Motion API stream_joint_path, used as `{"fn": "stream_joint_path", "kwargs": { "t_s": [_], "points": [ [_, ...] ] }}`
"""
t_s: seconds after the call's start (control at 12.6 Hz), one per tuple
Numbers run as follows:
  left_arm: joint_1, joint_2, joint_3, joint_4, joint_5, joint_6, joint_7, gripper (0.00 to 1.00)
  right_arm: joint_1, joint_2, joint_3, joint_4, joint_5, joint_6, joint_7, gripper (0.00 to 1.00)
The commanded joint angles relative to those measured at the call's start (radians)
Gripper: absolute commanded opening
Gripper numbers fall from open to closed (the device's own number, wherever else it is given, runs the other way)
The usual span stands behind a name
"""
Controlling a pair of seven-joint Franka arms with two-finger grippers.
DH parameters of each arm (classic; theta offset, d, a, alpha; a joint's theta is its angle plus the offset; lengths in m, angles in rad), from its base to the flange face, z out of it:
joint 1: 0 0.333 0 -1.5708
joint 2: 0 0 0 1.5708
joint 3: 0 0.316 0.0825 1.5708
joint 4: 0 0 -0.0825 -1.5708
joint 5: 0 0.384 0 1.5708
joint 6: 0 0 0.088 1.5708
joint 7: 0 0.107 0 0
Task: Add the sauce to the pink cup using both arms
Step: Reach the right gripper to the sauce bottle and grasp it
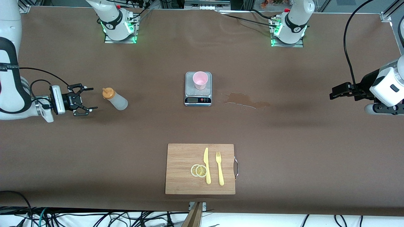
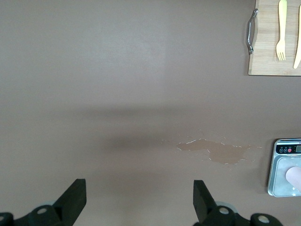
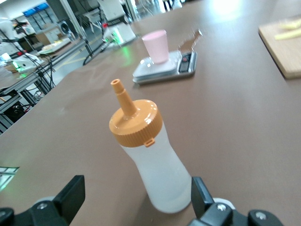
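R gripper [image 1: 91, 98] sits low over the table [image 1: 151, 126] at the right arm's end, fingers spread wide, nothing between them, tips aimed at the sauce bottle [image 1: 115, 98]. In the right wrist view the bottle [image 3: 149, 157] stands just ahead of the spread fingers [image 3: 70, 197], not touching either one. Bottle is upright on the table w/ orange cap & nozzle on top, whitish body.

Mid-table: a small kitchen scale [image 1: 198, 94] w/ the pink cup [image 1: 200, 80] standing upright on its plate; display & buttons on the edge nearer the front cam. Cup is well apart from the bottle, toward the left arm's end from it. Right wrist view shows the same cup [image 3: 155, 45] on the scale [image 3: 164, 68].

Just beside the scale, toward the left arm's end, a wet stain [image 1: 244, 100] on the table cover; also seen in the left wrist view [image 2: 214, 149].

Nearer the front cam: a wooden cutting board [image 1: 183, 157] w/ metal handle, holding two lemon slices [image 1: 199, 170], a yellow plastic knife [image 1: 206, 165] and a yellow fork [image 1: 219, 168], side by side.

L gripper [image 1: 334, 93] hangs over bare table at the left arm's end, well apart from everything; left wrist view shows its fingers [image 2: 73, 200] spread, holding nothing.
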Motion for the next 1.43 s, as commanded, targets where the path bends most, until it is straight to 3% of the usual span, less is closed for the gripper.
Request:
{"fn": "stream_joint_path", "kwargs": {
  "t_s": [0.0,0.24,0.48,0.8,1.19,1.35],
  "points": [
    [0.006,-0.004,-0.003,0.001,0.004,-0.010,0.022,1.00,-0.014,0.086,0.018,0.021,0.095,-0.031,-0.157,1.00],
    [0.006,-0.004,-0.003,0.001,0.004,-0.010,0.022,1.00,-0.011,0.145,0.020,0.026,0.197,-0.029,-0.258,0.99],
    [0.006,-0.004,-0.003,0.001,0.002,-0.010,0.022,1.00,0.001,0.180,0.027,0.026,0.244,-0.031,-0.315,0.98],
    [0.005,-0.004,-0.003,0.001,0.002,-0.010,0.020,1.00,0.000,0.220,0.046,0.024,0.251,-0.058,-0.322,0.88],
    [0.005,-0.004,-0.003,0.001,0.002,-0.010,0.020,1.00,-0.005,0.272,0.046,0.021,0.251,-0.120,-0.359,0.84],
    [0.005,-0.004,-0.003,0.001,0.002,-0.010,0.019,1.00,-0.003,0.271,0.046,0.024,0.251,-0.120,-0.354,0.42]
  ]
}}
